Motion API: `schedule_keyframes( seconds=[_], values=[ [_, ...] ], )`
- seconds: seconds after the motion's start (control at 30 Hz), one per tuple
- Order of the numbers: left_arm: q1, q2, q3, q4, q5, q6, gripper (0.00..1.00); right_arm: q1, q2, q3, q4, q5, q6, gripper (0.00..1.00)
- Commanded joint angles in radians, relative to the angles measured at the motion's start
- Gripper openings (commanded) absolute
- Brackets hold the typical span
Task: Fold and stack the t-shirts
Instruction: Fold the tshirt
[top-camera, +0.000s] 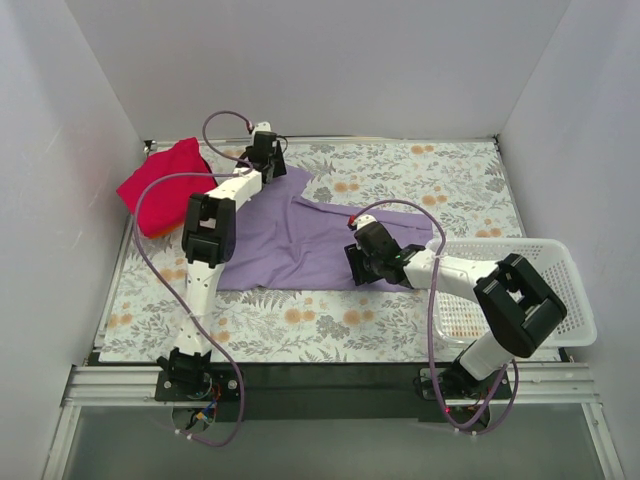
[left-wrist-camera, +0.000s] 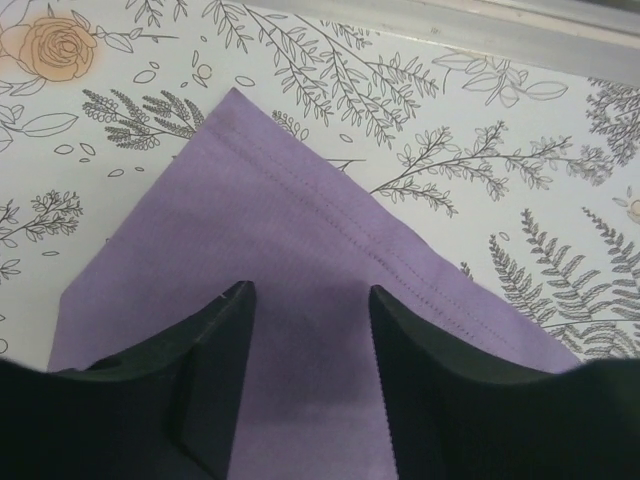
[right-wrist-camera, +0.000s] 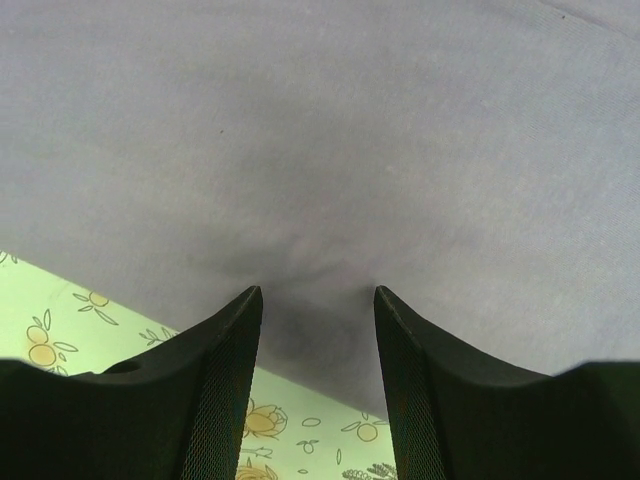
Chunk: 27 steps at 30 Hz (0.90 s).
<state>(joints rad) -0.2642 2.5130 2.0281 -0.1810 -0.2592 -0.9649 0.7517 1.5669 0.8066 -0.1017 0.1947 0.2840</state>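
Arm bases: bolted at 6 o'clock in the top view, closest to that camera; both arms reach out over the cloth.
Surface: floral-printed, carrying everything below.
Lavender t-shirt: spread mostly flat at centre and already folded in half lengthwise, with its body running out toward 3 o'clock and a sleeve toward 12 o'clock.
Basket: white mesh, at 4 o'clock, overhanging the right edge of the surface.
Red t-shirt: bunched in a heap at 10 o'clock, well apart from the basket, not folded or stacked.
Left gripper: at the lavender t-shirt's 11 o'clock corner; jaws spread, with the stitched hem corner lying ahead of them.
Right gripper: at the shirt's 5 o'clock edge; jaws spread, with a small pucker of cloth between them.
Risk, layer count: either pair of jaws may pinch one layer only, so the lower layer drags and the fold comes out skewed.
Risk, uneven lift: if one arm rises ahead of the other, the cloth will probably twist or slip free.
Risk, shallow bite: the right jaws sit just at the hem, so a thin grip could pull out.
Hidden: the left arm covers the shirt's 9 o'clock side and the right arm covers part of the basket.
Unclear: whether either pair of jaws touches the cloth cannot be told; the red heap's sleeves and hem are unreadable.
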Motion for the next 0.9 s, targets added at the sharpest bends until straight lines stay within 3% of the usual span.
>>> schedule_keyframes(
  seconds=[0.0, 0.07, 0.1, 0.37, 0.43, 0.7, 0.87],
  values=[
    [-0.004, 0.012, 0.035, -0.034, -0.005, 0.02, 0.44, 0.009, -0.048, -0.007, 0.023, -0.008, 0.007, 0.44],
    [-0.003, 0.015, 0.038, -0.034, -0.002, 0.022, 0.4, 0.011, -0.054, -0.01, 0.023, -0.008, 0.011, 0.44],
    [-0.003, 0.023, 0.038, -0.034, 0.0, 0.026, 0.33, 0.012, -0.059, -0.012, 0.023, -0.008, 0.011, 0.44],
    [-0.004, 0.053, 0.067, -0.067, 0.011, 0.048, 0.2, 0.018, -0.076, -0.023, 0.023, -0.008, 0.015, 0.44],
    [-0.004, 0.047, 0.054, -0.071, -0.003, 0.046, 0.0, 0.02, -0.079, -0.021, 0.023, -0.009, 0.017, 0.44],
    [-0.004, -0.002, -0.014, -0.06, -0.031, 0.052, 0.0, 0.026, -0.08, -0.015, 0.023, -0.009, 0.015, 0.44],
    [-0.003, -0.104, -0.159, 0.003, -0.052, 0.04, 0.0, 0.028, -0.091, -0.014, 0.02, 0.017, 0.011, 0.44]
  ],
)
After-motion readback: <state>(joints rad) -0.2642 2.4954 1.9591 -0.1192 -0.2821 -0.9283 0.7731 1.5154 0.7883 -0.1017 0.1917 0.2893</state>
